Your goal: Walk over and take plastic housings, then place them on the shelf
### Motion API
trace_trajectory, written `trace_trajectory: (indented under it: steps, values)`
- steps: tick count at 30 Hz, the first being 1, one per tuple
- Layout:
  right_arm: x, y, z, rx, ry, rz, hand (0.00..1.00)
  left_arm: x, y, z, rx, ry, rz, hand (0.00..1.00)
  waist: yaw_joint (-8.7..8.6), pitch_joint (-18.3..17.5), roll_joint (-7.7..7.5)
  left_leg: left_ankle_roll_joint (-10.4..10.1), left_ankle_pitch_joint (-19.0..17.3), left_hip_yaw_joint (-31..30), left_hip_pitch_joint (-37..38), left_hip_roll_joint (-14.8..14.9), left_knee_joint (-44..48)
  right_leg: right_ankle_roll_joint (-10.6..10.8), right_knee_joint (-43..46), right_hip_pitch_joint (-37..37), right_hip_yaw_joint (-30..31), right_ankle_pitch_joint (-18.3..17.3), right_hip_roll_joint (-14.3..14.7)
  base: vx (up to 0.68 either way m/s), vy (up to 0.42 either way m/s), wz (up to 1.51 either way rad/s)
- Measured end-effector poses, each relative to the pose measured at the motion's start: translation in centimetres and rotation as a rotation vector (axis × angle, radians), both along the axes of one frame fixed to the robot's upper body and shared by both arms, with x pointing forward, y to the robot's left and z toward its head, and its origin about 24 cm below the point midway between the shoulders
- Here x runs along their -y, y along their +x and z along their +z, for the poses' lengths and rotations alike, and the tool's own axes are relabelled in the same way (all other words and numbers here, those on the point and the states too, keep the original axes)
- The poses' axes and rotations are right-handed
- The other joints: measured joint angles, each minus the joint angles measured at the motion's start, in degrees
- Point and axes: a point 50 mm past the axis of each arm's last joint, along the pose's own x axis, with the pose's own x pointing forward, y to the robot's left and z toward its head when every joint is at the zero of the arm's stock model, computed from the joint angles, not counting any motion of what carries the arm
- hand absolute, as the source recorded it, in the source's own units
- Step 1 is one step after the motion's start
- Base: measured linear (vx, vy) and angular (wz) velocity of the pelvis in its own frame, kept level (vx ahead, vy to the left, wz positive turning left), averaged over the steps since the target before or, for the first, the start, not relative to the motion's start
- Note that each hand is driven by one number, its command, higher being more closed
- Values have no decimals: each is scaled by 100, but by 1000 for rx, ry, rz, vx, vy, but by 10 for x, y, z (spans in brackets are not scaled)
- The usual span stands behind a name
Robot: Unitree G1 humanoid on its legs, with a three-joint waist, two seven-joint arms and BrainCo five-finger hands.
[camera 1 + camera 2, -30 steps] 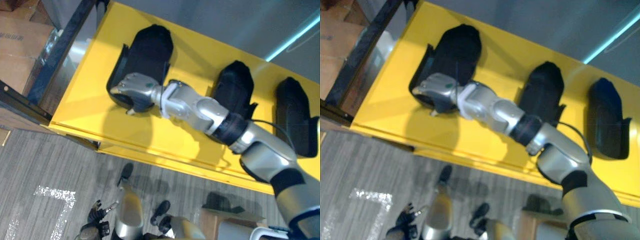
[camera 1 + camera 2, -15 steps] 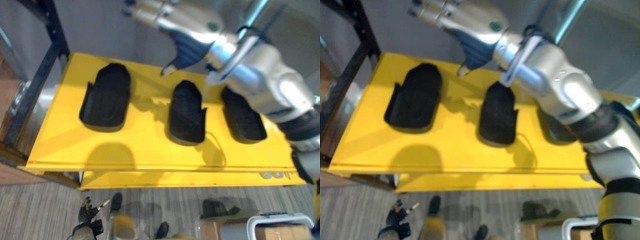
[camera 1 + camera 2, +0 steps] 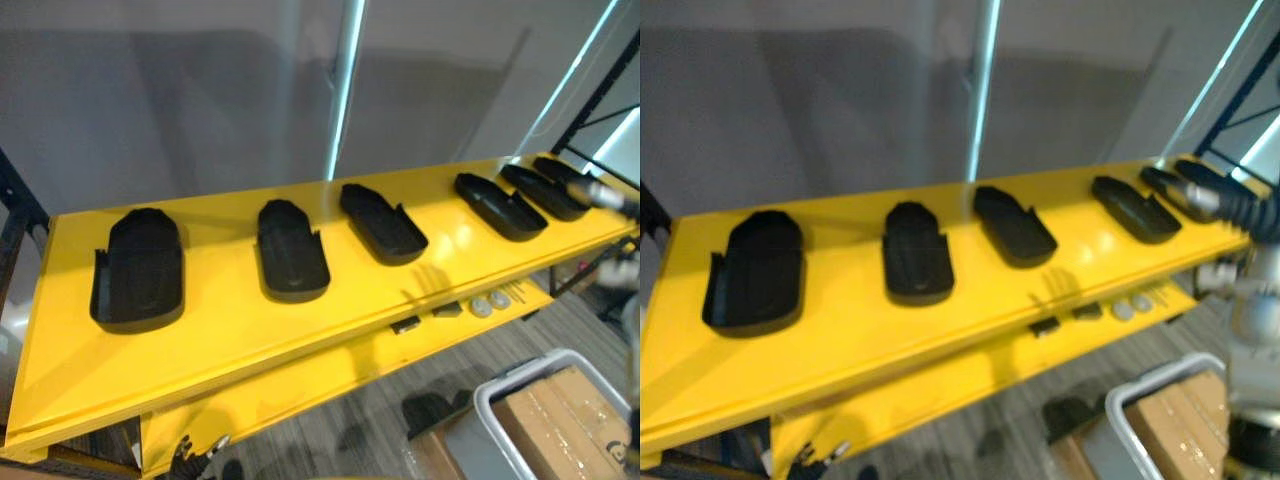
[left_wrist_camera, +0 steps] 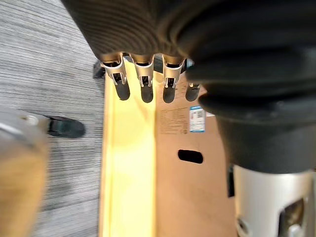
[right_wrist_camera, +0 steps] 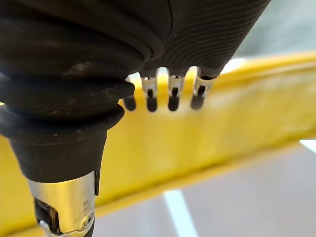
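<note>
Several black plastic housings lie in a row on the yellow shelf [image 3: 230, 325]: a wide one at the left [image 3: 138, 272], one beside it [image 3: 290, 250], a third past the middle [image 3: 382, 222], and more toward the right end [image 3: 500, 206]. My right hand [image 3: 1196, 198] hovers at the shelf's right end, next to the last housings; its wrist view shows straight fingers [image 5: 170, 94] holding nothing in front of the yellow shelf. My left hand [image 4: 143, 79] hangs low with relaxed, empty fingers over a cardboard box [image 4: 192, 163].
A grey bin [image 3: 500, 400] with cardboard boxes stands on the floor at the lower right. Dark rack uprights [image 3: 12, 215] flank the shelf. A lower yellow shelf [image 3: 300, 385] carries small discs [image 3: 485, 303]. A grey wall rises behind.
The camera has swung, so the whole shelf shows now. My right hand, on the left housing a second ago, lifted off it and moved away to the shelf's right end, empty.
</note>
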Motion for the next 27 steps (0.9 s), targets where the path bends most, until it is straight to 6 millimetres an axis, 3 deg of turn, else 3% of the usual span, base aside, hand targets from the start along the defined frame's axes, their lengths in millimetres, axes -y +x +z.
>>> trace_trajectory:
  steps: [4, 5, 8, 10, 12, 13, 14, 15, 19, 27]
  values:
    - [-2, -36, -90, -180, 328, -127, 0, 1, -17, -3, -47, 9, 31, 0, -96, 11, 106, 56, -70, 189, 51, -106, 0, 42, 60, -66, 135, -16, -93, 20, 32, -13]
    - [-3, -42, -101, -205, 374, -145, 0, 3, -21, -3, -54, 4, 39, 0, -95, 18, 124, 70, -89, 230, 74, -126, 0, 63, 77, -53, 184, -25, -119, 35, 39, -29]
    - [-17, -77, -162, -317, 653, -244, 0, 9, -27, -5, -71, -4, 93, 0, -97, 33, 236, 132, -192, 411, 197, -247, -1, 167, 204, -27, 231, -104, -274, 55, 66, -15]
    - [-27, -84, -179, -353, 732, -260, 0, 12, -27, -6, -72, -10, 101, 0, -90, 50, 261, 143, -224, 513, 263, -265, -1, 193, 215, 9, 239, -121, -321, 48, 38, -11]
    - [-47, -101, -214, -446, 894, -289, 0, 13, -28, -6, -75, -18, 121, 0, -67, 24, 280, 155, -298, 628, 391, -314, -1, 222, 237, 76, 237, -183, -397, 50, 39, -8]
    - [-53, -104, -222, -473, 931, -292, 0, 13, -27, -6, -72, -17, 125, 0, -55, 25, 277, 161, -310, 640, 406, -326, -1, 224, 243, 88, 233, -198, -411, 0, 0, 0]
    - [-104, -115, -268, -692, 1093, -224, 0, 20, -25, -7, -55, -30, 196, 0, 226, 195, 267, 218, -755, 958, 947, -640, -4, 227, 376, 534, -301, -273, -831, -48, -38, 1]
    - [-102, -116, -268, -686, 1092, -234, 0, 21, -23, -7, -53, -32, 199, 0, 212, 200, 257, 207, -718, 960, 948, -668, -4, 325, 373, 515, -354, -413, -845, -83, -48, 3]
    - [-97, -127, -269, -687, 1094, -277, 0, 20, -21, -6, -40, -32, 206, 0, 220, 196, 278, 190, -686, 941, 924, -613, -3, 332, 435, 497, -451, -499, -843, -37, -21, 9]
    - [-102, -100, -248, -570, 1062, -202, 0, 19, -3, -4, 4, -32, 188, 0, 272, 400, 196, 250, -726, 910, 650, -760, 1, 424, 427, 363, -579, -386, -992, 84, 42, 9]
